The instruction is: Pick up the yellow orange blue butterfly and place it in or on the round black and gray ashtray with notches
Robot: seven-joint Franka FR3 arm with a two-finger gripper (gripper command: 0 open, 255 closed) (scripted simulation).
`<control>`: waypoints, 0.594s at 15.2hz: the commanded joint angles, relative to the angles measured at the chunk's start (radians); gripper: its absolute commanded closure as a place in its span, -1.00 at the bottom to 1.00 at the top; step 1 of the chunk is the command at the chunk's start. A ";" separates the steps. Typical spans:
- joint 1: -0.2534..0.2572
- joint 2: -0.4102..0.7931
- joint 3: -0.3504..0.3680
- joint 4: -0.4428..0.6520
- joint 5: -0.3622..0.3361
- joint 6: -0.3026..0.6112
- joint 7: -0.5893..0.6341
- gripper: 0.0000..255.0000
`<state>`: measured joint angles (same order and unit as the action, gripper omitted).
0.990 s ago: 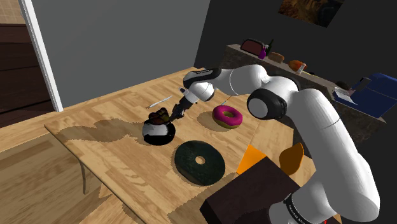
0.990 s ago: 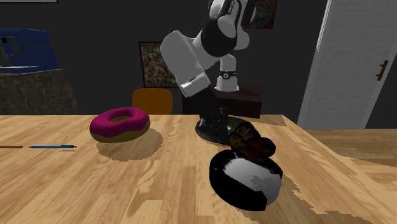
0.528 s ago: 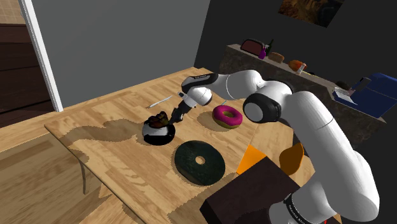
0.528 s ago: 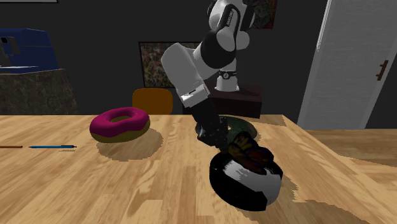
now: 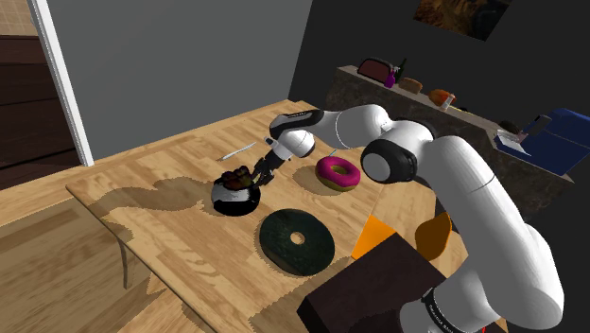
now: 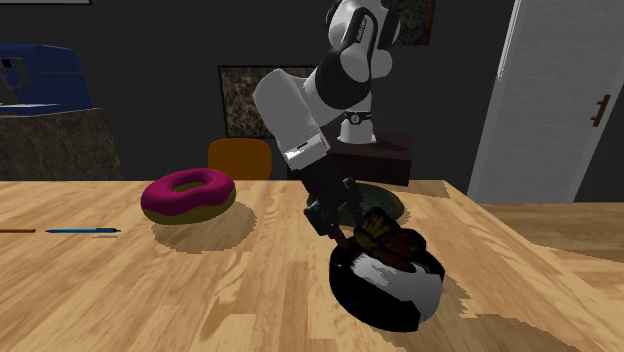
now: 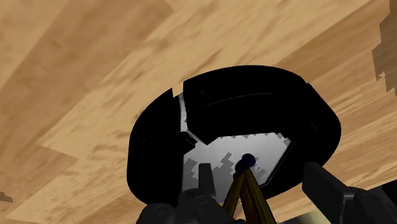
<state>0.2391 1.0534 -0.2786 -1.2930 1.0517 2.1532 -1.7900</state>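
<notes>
The round black ashtray (image 5: 234,197) with a grey floor stands on the wooden table (image 5: 161,203). The butterfly (image 5: 239,176), brown-orange with a dark blue tip, rests in it, poking above the rim. My gripper (image 5: 256,174) hangs low over the ashtray's edge, right beside the butterfly. In the wrist view the black fingers (image 7: 327,189) stand apart, open, with the butterfly (image 7: 247,188) between them over the ashtray's grey floor (image 7: 213,156). In the second exterior view the gripper (image 6: 343,222) is just left of the butterfly (image 6: 386,239) atop the ashtray (image 6: 385,288).
A pink-iced donut (image 5: 338,173) lies behind the ashtray, a dark green disc (image 5: 296,240) nearer the stand. A pen (image 5: 236,150) lies toward the table's far side. An orange chair (image 5: 435,235) and a cluttered counter (image 5: 416,95) stand beyond the table.
The arm came down with the butterfly into the ashtray. The fingers, shut on it earlier, have now parted and the butterfly sits lower.
</notes>
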 commanded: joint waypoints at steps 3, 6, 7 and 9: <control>0.000 0.000 0.000 0.000 0.000 0.000 0.000 -1.00; -0.008 -0.051 -0.016 -0.037 -0.013 -0.026 -0.004 -1.00; -0.012 -0.075 -0.024 -0.053 -0.020 -0.040 -0.005 -1.00; -0.016 -0.094 -0.030 -0.064 -0.026 -0.052 -0.006 -1.00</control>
<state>0.2264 0.9624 -0.3060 -1.3603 1.0296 2.1098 -1.7987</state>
